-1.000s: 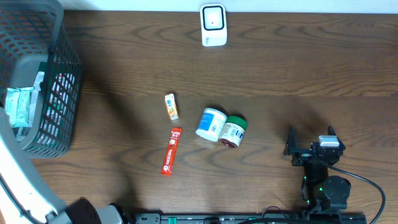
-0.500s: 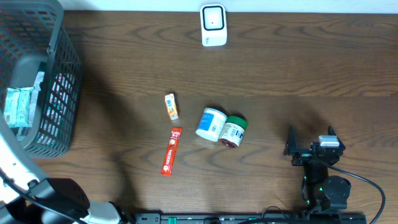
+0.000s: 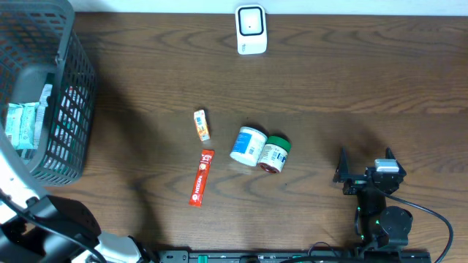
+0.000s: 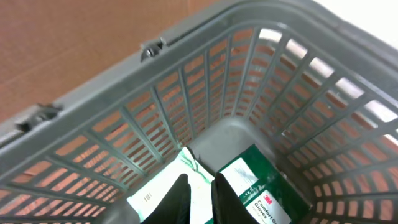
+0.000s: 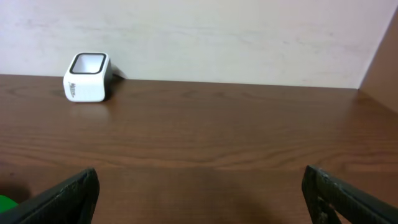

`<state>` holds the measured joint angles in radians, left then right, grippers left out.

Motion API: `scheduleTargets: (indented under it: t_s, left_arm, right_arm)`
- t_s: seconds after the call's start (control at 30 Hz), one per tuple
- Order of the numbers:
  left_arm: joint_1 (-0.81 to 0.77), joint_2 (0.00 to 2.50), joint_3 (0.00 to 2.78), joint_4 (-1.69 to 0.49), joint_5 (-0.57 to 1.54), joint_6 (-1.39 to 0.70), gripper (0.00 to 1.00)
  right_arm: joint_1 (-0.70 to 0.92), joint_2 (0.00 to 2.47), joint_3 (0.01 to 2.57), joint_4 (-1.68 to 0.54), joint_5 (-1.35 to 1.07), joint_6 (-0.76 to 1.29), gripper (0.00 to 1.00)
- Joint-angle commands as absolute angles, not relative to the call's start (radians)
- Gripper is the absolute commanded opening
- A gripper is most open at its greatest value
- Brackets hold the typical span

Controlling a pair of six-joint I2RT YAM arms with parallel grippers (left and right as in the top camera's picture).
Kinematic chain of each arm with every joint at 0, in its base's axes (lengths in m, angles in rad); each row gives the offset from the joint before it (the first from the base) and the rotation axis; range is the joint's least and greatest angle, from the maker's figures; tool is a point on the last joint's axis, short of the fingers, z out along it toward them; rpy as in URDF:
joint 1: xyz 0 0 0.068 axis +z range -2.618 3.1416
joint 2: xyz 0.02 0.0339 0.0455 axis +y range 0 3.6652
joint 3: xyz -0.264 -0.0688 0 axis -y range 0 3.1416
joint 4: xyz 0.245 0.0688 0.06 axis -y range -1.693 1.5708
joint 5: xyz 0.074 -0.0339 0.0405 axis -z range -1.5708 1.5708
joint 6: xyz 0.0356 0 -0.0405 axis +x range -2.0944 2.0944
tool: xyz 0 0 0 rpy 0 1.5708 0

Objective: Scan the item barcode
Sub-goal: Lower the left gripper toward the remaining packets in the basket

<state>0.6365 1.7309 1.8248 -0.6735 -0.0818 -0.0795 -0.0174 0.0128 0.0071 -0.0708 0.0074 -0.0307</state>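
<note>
Brown tabletop point(image 3: 365, 88) overhead: white tub point(image 3: 248, 145) and green-lidded jar point(image 3: 275, 154) lie mid-table, scanner point(image 3: 250, 29) at the back edge. Left wrist: your left gripper point(image 4: 200, 198) hangs narrow, empty, above the basket point(image 4: 186, 93); lower into it. Right wrist: your right gripper point(image 5: 202, 196) gapes wide; face the tub squarely toward that scanner.

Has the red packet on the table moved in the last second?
No. The red packet lies where it was, just below the orange packet and left of the white jar.

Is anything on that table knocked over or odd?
A white tub with a blue label and a green-lidded jar lie on their sides, touching, at the centre of the wooden table. Nothing looks spilled or damaged.
</note>
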Motion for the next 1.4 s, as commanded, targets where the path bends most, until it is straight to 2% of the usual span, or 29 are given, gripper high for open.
scheduleTargets:
  t_s: [0.0, 0.83, 1.37]
  left_arm:
    - [0.65, 1.764, 1.837, -0.683, -0.091, -0.088, 0.13]
    - [0.707, 1.927, 1.835, -0.747, -0.099, -0.08, 0.13]
    - [0.718, 1.942, 1.835, -0.762, -0.098, -0.054, 0.13]
  right_arm:
    - [-0.004, 0.014, 0.006, -0.075, 0.01, -0.035, 0.99]
    - [-0.004, 0.013, 0.006, -0.075, 0.01, -0.035, 0.99]
    - [-0.004, 0.013, 0.006, -0.075, 0.01, -0.035, 0.99]
